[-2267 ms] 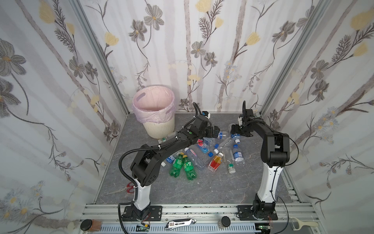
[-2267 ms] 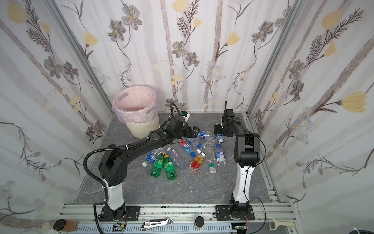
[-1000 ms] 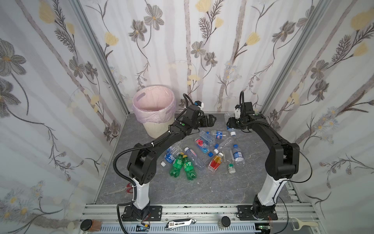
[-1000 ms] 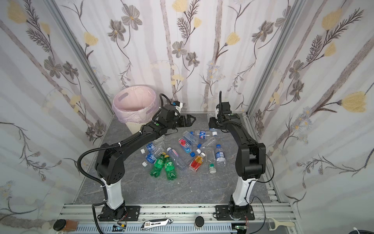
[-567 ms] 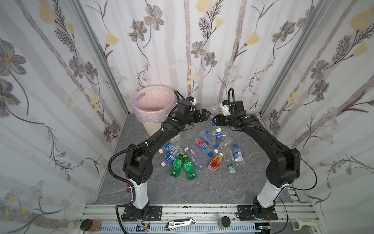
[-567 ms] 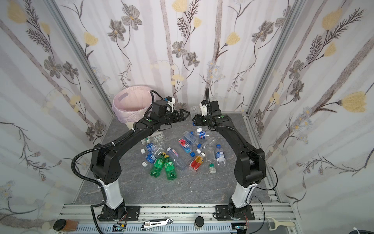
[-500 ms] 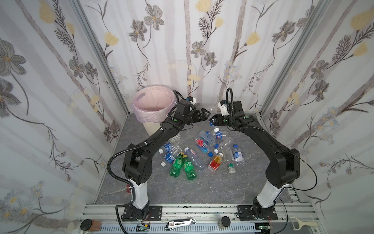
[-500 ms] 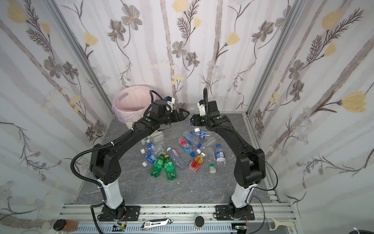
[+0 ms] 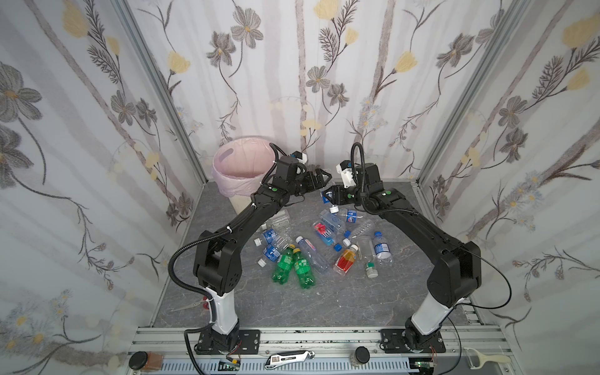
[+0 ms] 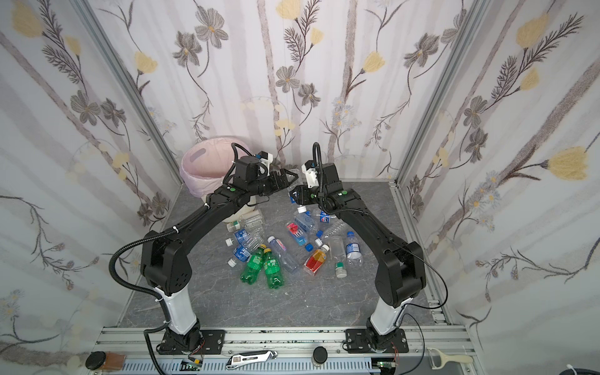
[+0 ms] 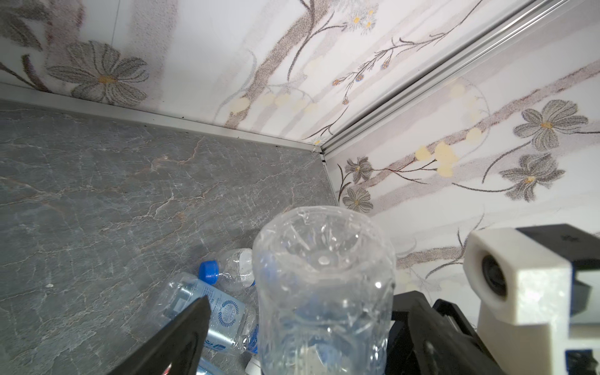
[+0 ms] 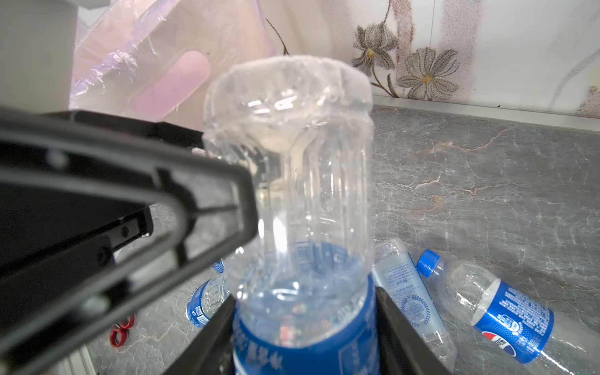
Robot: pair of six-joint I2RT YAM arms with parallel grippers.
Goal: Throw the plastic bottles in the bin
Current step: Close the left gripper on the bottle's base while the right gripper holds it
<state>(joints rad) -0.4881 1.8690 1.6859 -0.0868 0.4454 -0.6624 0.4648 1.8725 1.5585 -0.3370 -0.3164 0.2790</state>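
My right gripper [image 9: 328, 195] [image 10: 294, 196] [image 12: 305, 311] is shut on the blue label of a clear plastic bottle [image 12: 292, 194] [image 9: 325, 191], held up in the air beside the bin. My left gripper [image 9: 322, 178] [image 10: 291, 178] [image 11: 310, 302] is open and straddles that bottle's clear base [image 11: 321, 276], with a gap at each finger. The bin [image 9: 240, 162] [image 10: 207, 159], cream with a pink bag, stands at the back left, just behind the left wrist. Several more plastic bottles [image 9: 308, 246] [image 10: 279, 250] lie on the grey floor, among them two green ones [image 9: 293, 266] and an orange-red one [image 9: 345, 261].
Flowered walls close in on three sides. Red-handled scissors [image 9: 201, 300] lie by the left arm's base. A folding knife [image 9: 289, 357], a peeler [image 9: 483, 358] and small jars sit on the front rail. Bare floor lies in front of the bottle pile.
The right arm has carried the bottle left and up, away from the pile. The left gripper has swung back toward the bin and now has the bottle's base between its fingers.
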